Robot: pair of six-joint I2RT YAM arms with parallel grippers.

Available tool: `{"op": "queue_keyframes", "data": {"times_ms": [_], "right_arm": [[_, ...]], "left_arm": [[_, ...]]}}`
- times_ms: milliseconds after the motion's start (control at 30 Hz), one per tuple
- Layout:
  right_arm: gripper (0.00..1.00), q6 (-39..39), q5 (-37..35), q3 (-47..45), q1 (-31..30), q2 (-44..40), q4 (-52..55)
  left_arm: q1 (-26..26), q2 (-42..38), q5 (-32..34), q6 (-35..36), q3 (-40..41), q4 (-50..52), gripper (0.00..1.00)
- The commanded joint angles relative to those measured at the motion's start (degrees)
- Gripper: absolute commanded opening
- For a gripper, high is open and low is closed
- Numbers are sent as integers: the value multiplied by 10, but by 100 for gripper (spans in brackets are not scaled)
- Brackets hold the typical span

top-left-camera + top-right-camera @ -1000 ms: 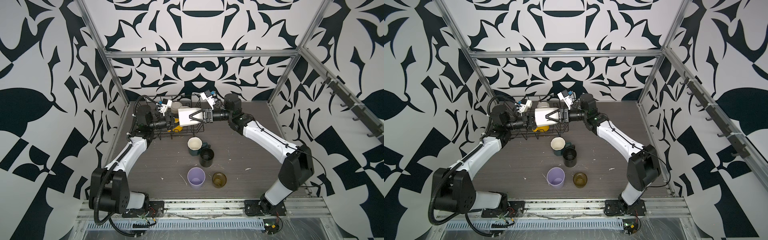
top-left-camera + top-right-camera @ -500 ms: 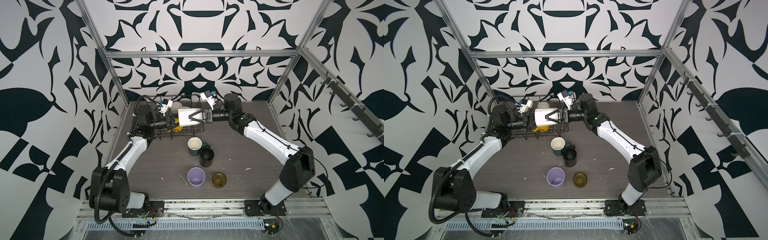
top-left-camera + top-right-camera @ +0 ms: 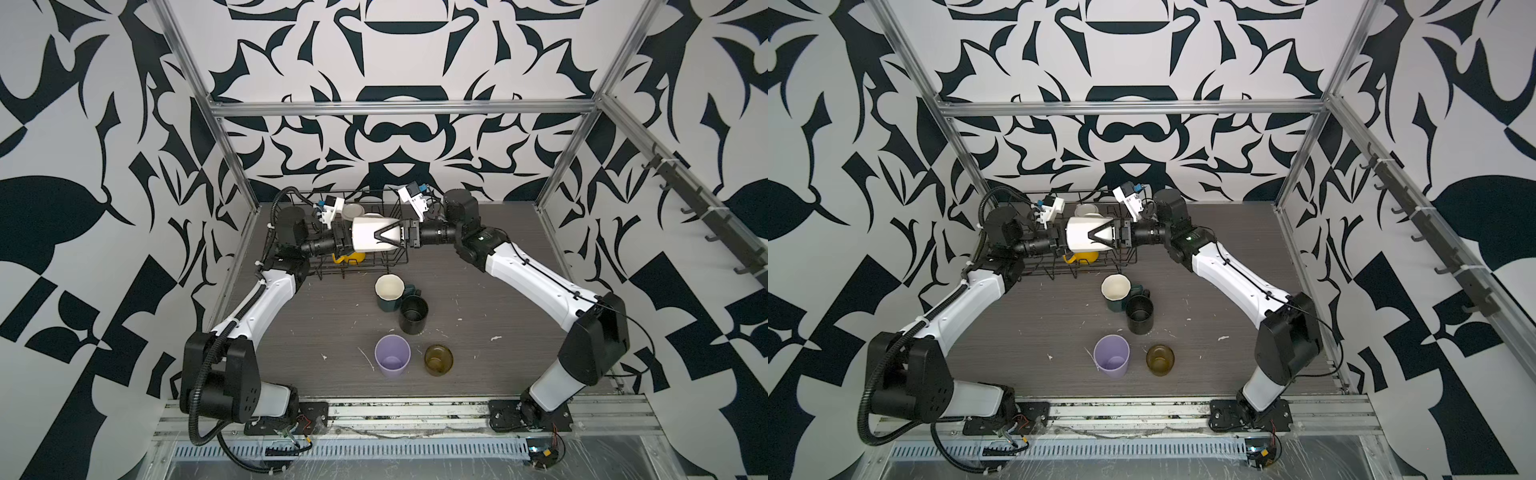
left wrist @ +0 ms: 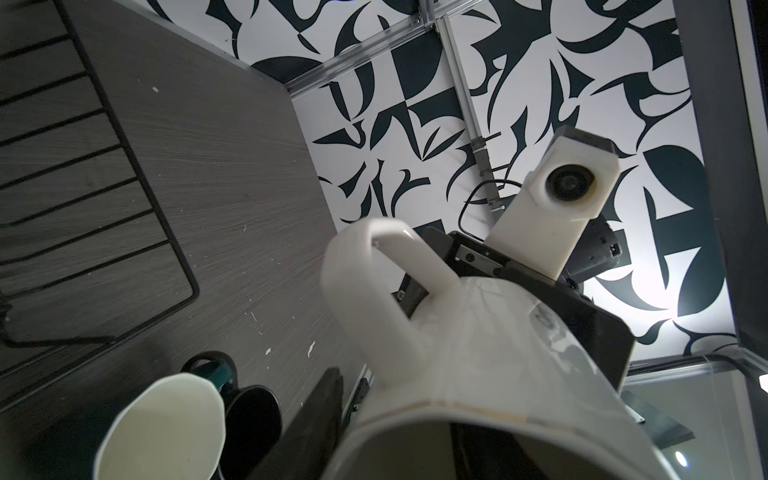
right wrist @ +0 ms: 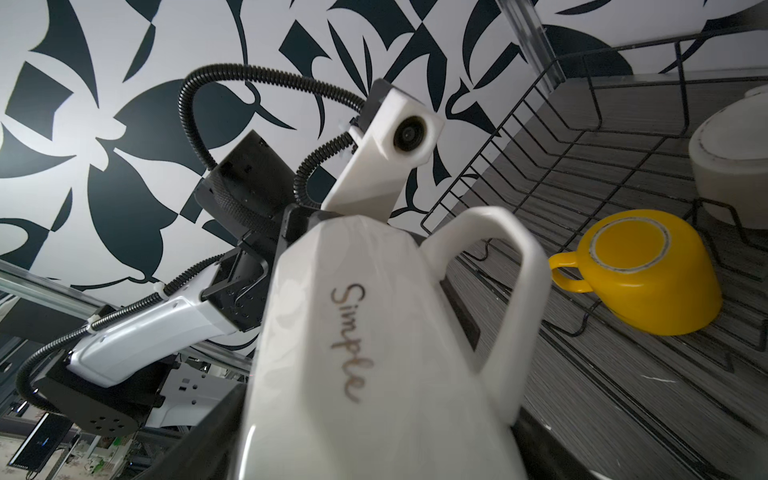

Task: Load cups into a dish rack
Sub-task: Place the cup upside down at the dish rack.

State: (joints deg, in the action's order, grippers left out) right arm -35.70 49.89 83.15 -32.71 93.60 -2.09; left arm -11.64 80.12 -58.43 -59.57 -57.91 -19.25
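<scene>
arms: both reach level above the rack [image 3: 399,257], meeting head-on
right pincer [image 3: 376,236]: clamped on white mug [image 3: 362,241]
left pincer [image 3: 345,240]: parted at the white mug's mouth
change: right arm and white mug moved slightly left

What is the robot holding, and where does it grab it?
The right hand grips the white mug by the sides of its body, near the bottom end. The left hand is at its open rim, but whether it grips cannot be told.
</scene>
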Motion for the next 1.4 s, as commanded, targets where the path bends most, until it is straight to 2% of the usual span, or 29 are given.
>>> {"op": "queue_keyframes", "data": {"times_ms": [0, 267, 600, 833, 933, 1100, 1200, 1367], "right_arm": [[0, 10, -25, 12, 9, -44, -24], [0, 12, -29, 5, 19, -55, -22], [0, 14, -34, 6, 24, -60, -14], [0, 17, -38, 8, 25, -62, -9], [0, 19, -40, 10, 25, -62, -5], [0, 37, -51, 19, 26, -62, 18], [0, 54, -64, 27, 26, -62, 40], [0, 94, -100, 49, 26, -59, 100]], "left_arm": [[-3, -10, -1, 11, -27, -2, 52], [-1, -12, 14, 28, -31, 29, 59], [9, -15, 38, 48, -35, 69, 64], [22, -21, 79, 74, -40, 120, 69], [30, -31, 133, 113, -51, 189, 73], [42, -62, 277, 182, -76, 320, 84], [49, -93, 350, 203, -78, 357, 91], [66, -132, 443, 227, -77, 397, 96]]}}
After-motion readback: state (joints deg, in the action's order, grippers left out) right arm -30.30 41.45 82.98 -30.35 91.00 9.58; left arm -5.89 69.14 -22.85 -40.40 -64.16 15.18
